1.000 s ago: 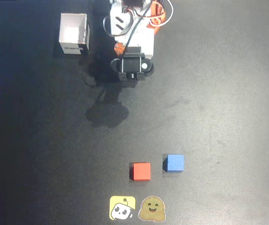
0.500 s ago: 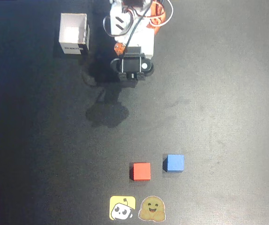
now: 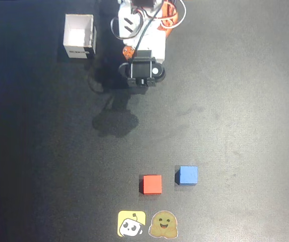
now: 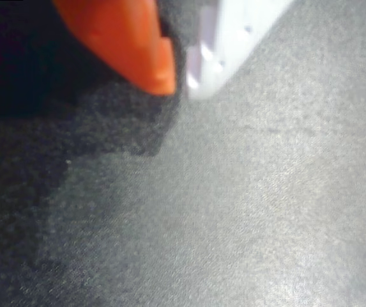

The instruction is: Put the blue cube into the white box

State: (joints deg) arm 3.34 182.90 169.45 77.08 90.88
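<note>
The blue cube (image 3: 187,175) lies on the dark table, low and right of centre in the overhead view. Far from it, at the top left, stands the white box (image 3: 78,36), open side up with a dark label on its near wall. My arm (image 3: 141,70) is folded up at the top centre, well away from both. In the wrist view my gripper (image 4: 179,84) hangs over bare dark mat, its orange finger (image 4: 131,45) and white finger (image 4: 227,45) meeting at the tips. It is shut with nothing held.
A red cube (image 3: 152,184) sits just left of the blue cube. Two flat stickers, a yellow one (image 3: 131,224) and a brown one (image 3: 163,224), lie at the bottom edge. The arm's shadow (image 3: 115,121) falls on the mat between the arm and the cubes.
</note>
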